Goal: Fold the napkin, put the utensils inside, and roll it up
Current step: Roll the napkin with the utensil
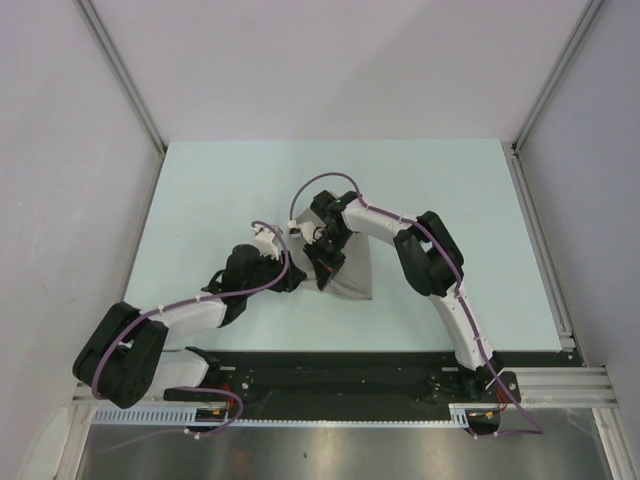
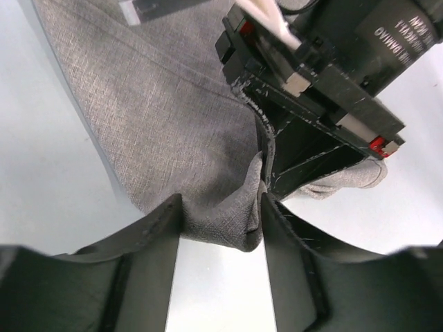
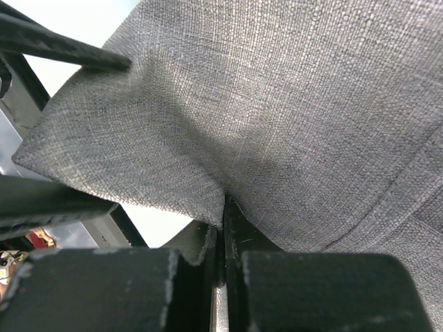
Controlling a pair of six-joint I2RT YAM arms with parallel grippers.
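**right gripper [image 3: 223,214] pinching napkin [image 1: 352,275], left gripper [image 2: 221,211] straddling it**

- napkin: folded grey cloth on the table [image 1: 220,190]. It's about mid-width and nearer the table's near edge than its far edge. Both arms reach in over the table's middle and meet at the cloth's left side.
- right gripper: jaws together, clamped on the napkin.
  - Its own wrist view shows the cloth's edge running straight into the slit between the two fingers. The fabric puckers there and fans out above.
  - Left wrist view agrees: the tips bite the edge and the cloth creases around them.
- left gripper: jaws apart, straddling a folded corner of the napkin just beside the right gripper's pinch.
  - The cloth sits between the tips and reaches both inner faces. It bulges loosely and isn't squashed flat.
  - Can't tell if there's real pressure on it.
  - Its right-hand finger [image 2: 294,242] is almost against the right gripper's tip.
  - Right wrist view shows the same from the other side: two dark fingers either side of that corner.
- The rest of the napkin lies flat on the table.
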